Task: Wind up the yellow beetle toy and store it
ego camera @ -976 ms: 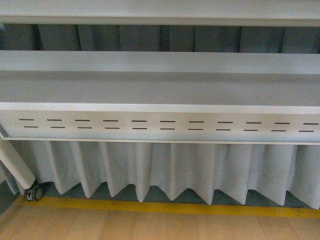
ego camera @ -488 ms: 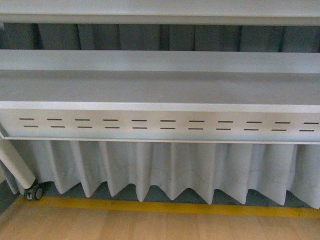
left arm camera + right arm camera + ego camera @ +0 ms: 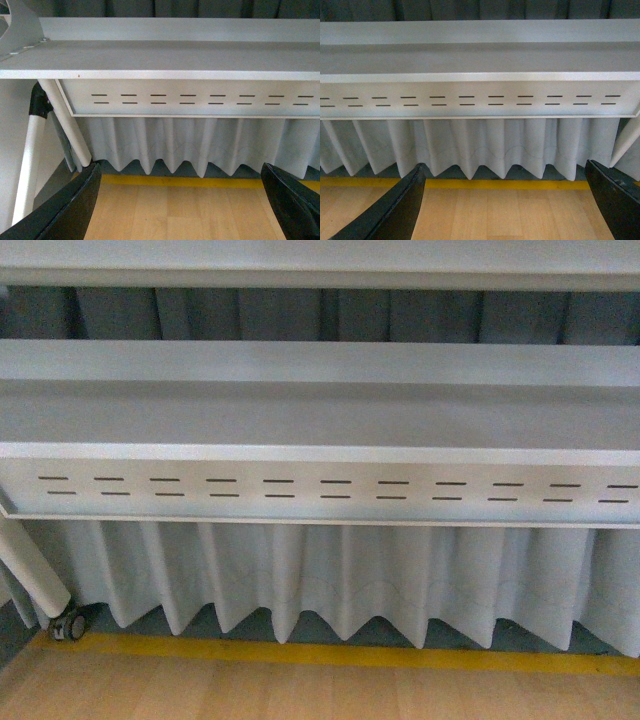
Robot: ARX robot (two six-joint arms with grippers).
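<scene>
The yellow beetle toy is out of view in every frame. My left gripper point(image 3: 182, 200) is open, its two black fingers point(image 3: 70, 210) spread wide over bare wooden floor with nothing between them. My right gripper point(image 3: 505, 200) is open too, black fingers point(image 3: 395, 212) far apart over the same kind of floor, holding nothing. Neither arm appears in the front view.
A grey metal shelf rack point(image 3: 320, 430) with a slotted front panel point(image 3: 330, 490) fills the front view. A pleated white curtain point(image 3: 340, 580) hangs below it. A yellow floor stripe point(image 3: 330, 655) edges the wooden floor point(image 3: 300, 695). A white leg with a caster point(image 3: 68, 625) stands at left.
</scene>
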